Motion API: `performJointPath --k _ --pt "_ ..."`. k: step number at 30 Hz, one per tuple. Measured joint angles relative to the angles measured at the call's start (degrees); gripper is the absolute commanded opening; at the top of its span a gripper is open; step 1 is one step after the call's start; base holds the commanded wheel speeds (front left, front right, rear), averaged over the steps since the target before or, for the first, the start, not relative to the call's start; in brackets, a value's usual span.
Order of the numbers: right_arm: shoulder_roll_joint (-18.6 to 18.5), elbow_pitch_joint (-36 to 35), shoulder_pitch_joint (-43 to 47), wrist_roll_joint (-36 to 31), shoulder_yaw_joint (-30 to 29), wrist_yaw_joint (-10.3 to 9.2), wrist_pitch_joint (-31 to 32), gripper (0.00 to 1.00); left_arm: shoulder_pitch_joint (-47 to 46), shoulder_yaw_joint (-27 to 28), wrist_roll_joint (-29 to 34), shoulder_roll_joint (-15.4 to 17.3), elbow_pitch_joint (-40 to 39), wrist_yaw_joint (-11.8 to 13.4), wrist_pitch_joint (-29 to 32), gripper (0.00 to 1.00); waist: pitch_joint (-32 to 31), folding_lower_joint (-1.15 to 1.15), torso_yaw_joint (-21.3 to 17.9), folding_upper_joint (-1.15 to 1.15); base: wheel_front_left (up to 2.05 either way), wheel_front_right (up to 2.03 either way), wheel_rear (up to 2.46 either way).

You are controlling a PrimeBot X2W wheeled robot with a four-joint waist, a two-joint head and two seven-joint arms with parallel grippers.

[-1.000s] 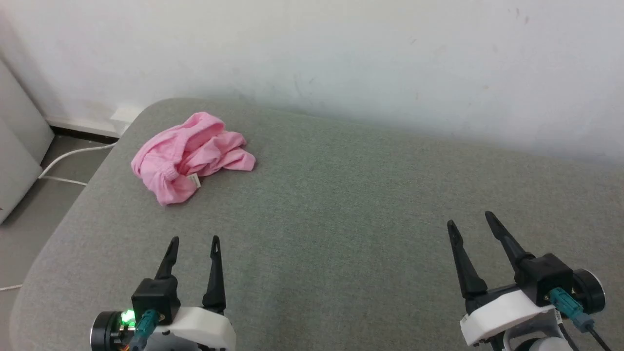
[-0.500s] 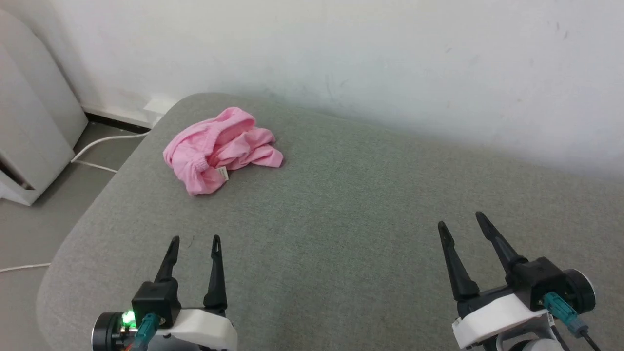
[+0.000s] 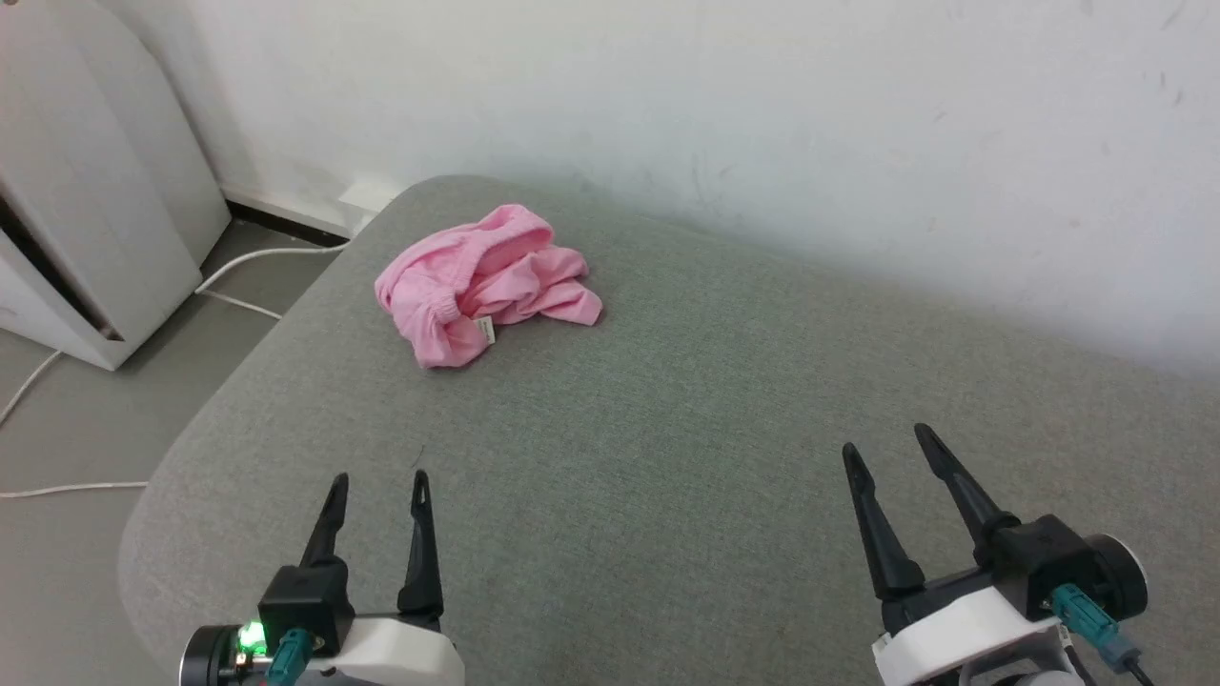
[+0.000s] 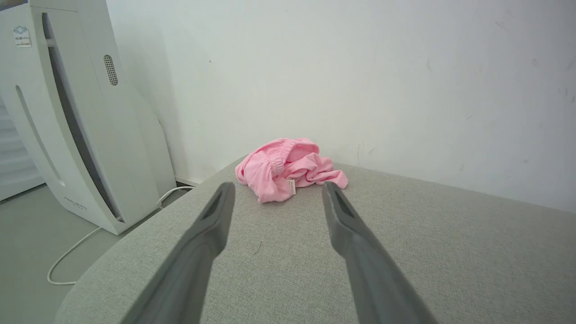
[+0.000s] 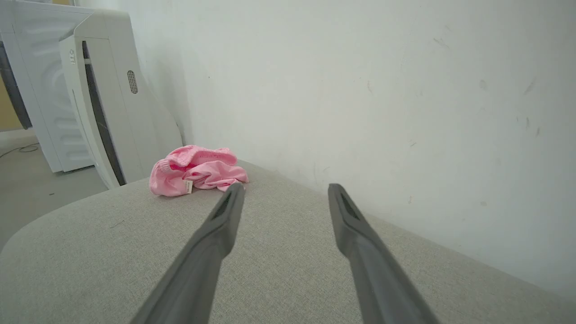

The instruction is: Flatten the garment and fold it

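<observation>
The garment [image 3: 481,283] is a crumpled light-pink heap with a small white label, lying near the far left corner of a grey upholstered surface [image 3: 667,410]. It shows again, bunched, in the left wrist view [image 4: 288,168] and the right wrist view [image 5: 193,171]. My left gripper [image 3: 377,480] hovers open at the lower left, well short of the garment, nothing between its fingers. My right gripper [image 3: 888,443] stands open at the lower right, far from the cloth. In the wrist views the left gripper [image 4: 278,188] and the right gripper [image 5: 286,189] are both empty.
A white wall [image 3: 762,114] runs right behind the grey surface. A white floor appliance [image 3: 86,191] stands left of it, with white cables [image 3: 248,276] on the floor. The surface's rounded left edge [image 3: 191,457] drops to the floor.
The whole head view has shifted, so the camera turned left; the garment now sits further right in the picture and more of the appliance has come into sight. Both grippers stay open.
</observation>
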Motion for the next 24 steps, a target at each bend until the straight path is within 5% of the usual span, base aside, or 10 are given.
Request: performJointPath --k 24 --pt "0.0 2.0 0.2 0.9 0.6 -0.01 -2.9 1.0 1.3 -1.2 -0.5 0.0 0.2 0.7 -3.0 1.0 -0.8 0.0 5.5 0.0 0.0 0.0 0.0"
